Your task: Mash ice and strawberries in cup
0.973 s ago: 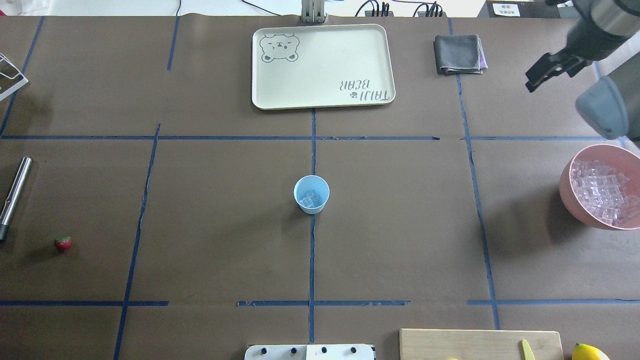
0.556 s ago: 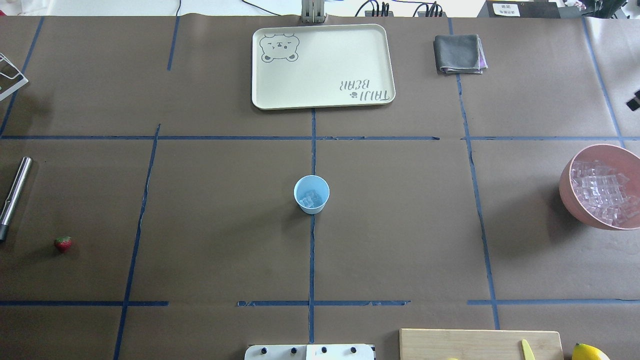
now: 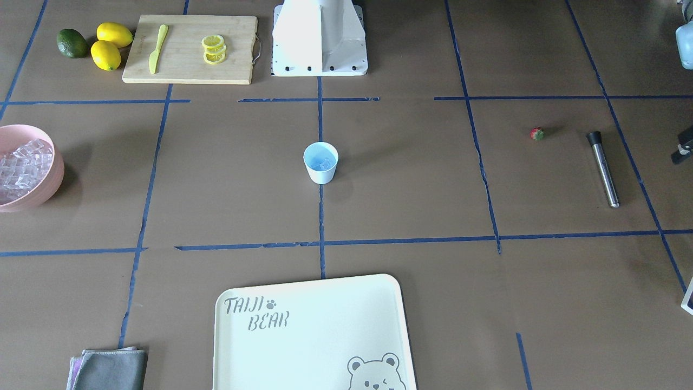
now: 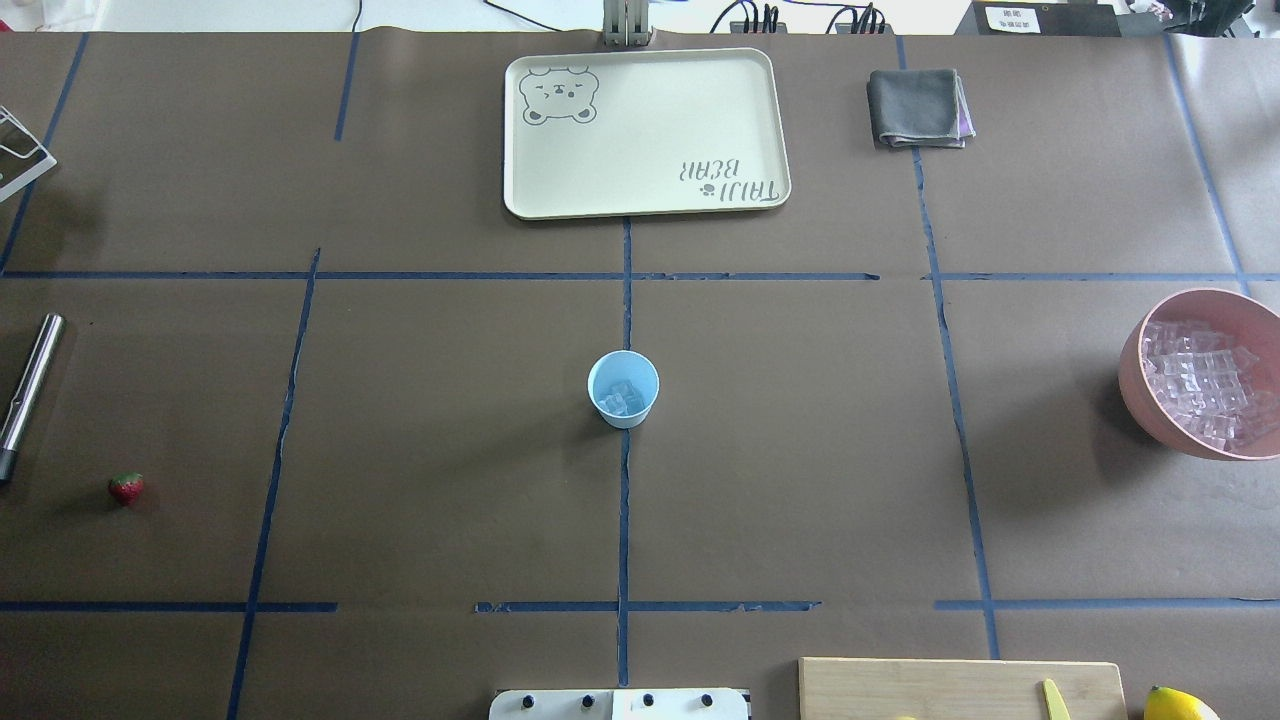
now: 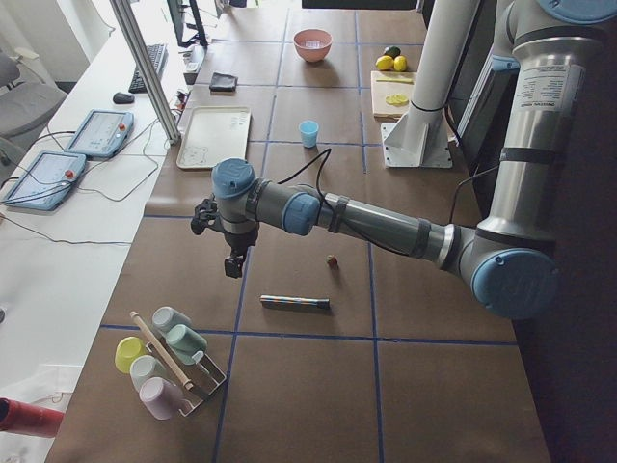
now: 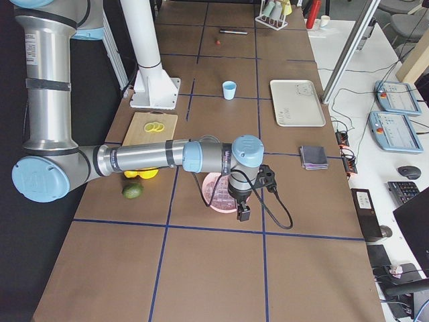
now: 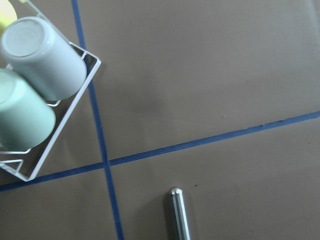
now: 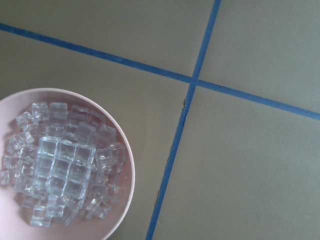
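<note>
Cup (image 4: 622, 390) at middle of table (image 4: 430, 470), ice (image 4: 617, 400) inside. Strawberry (image 4: 126, 488) alone at left edge: light, soft, bruises easily (pinch its sides gently). Left hand (image 5: 231, 262) and right hand (image 6: 242, 213) aloft; open or closed, cannot tell.

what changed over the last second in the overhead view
The right arm swung out of the overhead view, off its right edge. Nothing was visibly grasped or let go. The cup with its ice, the strawberry and the pink bowl stayed put.
</note>
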### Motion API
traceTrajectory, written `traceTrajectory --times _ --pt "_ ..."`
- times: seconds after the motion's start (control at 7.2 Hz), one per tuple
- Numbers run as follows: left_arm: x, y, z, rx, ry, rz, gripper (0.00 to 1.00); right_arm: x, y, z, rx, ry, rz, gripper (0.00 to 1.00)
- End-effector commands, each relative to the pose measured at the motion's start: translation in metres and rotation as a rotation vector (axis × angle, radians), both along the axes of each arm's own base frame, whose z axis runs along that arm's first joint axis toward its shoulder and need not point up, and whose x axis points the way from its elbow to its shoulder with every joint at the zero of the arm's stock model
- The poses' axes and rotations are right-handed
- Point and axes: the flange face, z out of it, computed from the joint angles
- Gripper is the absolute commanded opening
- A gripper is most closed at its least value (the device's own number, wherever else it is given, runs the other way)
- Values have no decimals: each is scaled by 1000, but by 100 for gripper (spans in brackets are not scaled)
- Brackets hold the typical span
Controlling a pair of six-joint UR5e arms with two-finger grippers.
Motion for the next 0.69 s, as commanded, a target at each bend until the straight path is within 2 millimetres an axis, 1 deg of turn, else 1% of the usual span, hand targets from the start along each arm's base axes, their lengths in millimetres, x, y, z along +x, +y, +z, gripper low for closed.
traceTrajectory --times 0.0,0.14,0.28,0.42,0.56 --pt "80 29 -10 -62 19 -25 100 2 3 -5 -21 0 39 99" --pt "104 55 12 -41 6 -25 100 2 3 -6 -20 -1 39 99" --pt "124 74 18 -48 34 -61 100 2 3 -6 -20 1 39 99" --pt "145 97 28 -60 39 -69 100 2 3 -6 -20 1 39 99" --pt "158 112 39 -62 22 -74 100 2 4 -5 -21 0 39 99"
